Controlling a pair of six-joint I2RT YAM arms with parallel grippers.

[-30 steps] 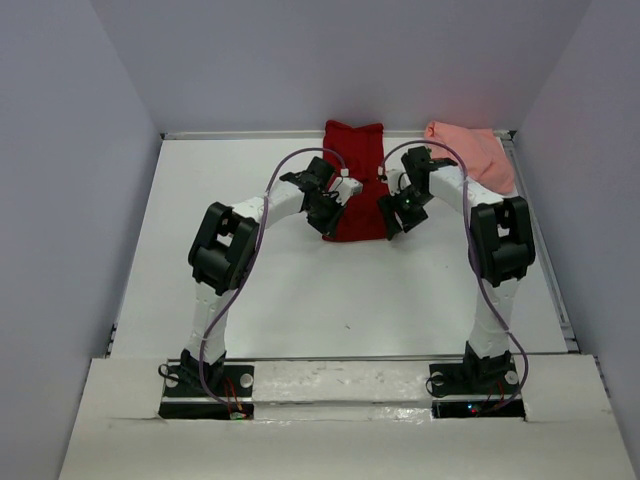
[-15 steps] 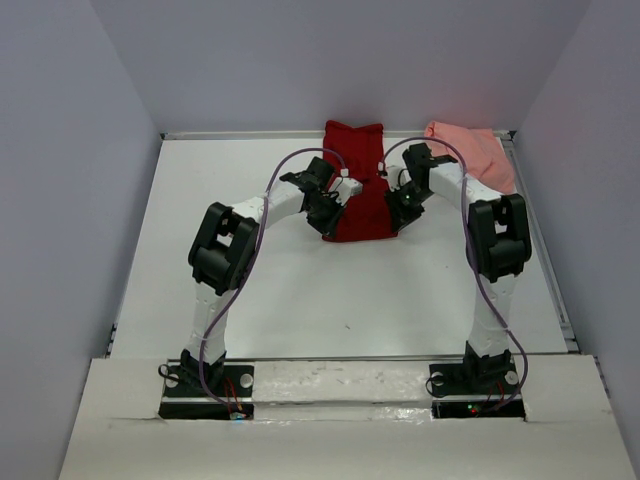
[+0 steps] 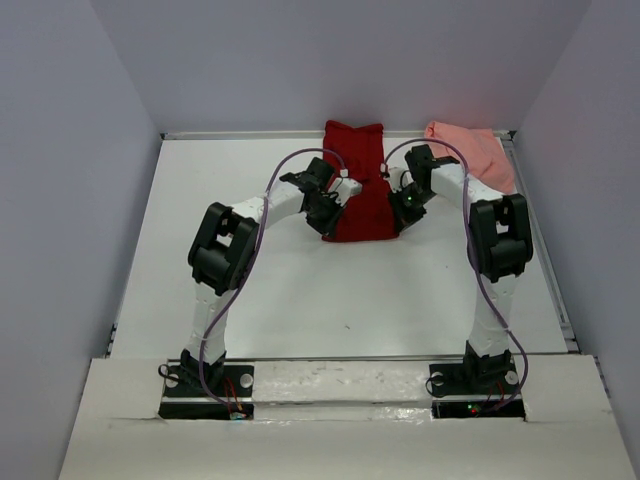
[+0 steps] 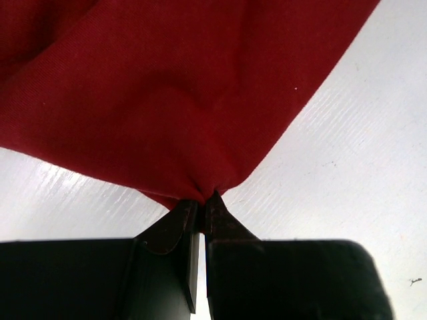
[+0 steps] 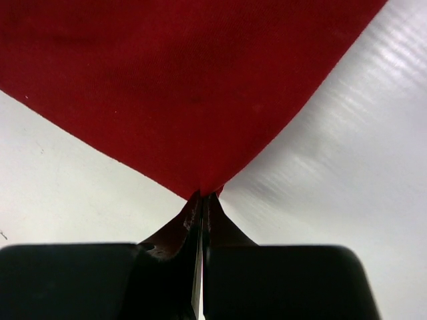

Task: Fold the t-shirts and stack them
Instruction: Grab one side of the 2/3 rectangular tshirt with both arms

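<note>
Pinching the near left corner of the dark red t-shirt (image 3: pixel 360 205), the left gripper (image 4: pixel 200 203) had its jaws clamped narrow on a small pucker of cloth, with creases fanning out from the bite. The right gripper (image 5: pixel 202 199) matched it at the near right corner, its jaws closed on the very tip of the fabric, where the hold looked thinner. Between them the near hem lay across the white table (image 3: pixel 300 290), slightly slack.

Beyond the grippers the shirt stretched away as a long narrow strip down the middle of the table, its far end reaching the far edge. The step in hand was probably a fold of the near half over the far half. To do it well, both arms would need to rise together at equal height, keep the hem lightly taut between them, and travel straight toward the far end so the edges met squarely. The right grip might slip if pulled sideways, so any tension should stay gentle. The corners should be released only once the cloth lay flat.

At the far right corner sat the salmon pink t-shirt (image 3: pixel 475 150), well apart and crumpled.
</note>
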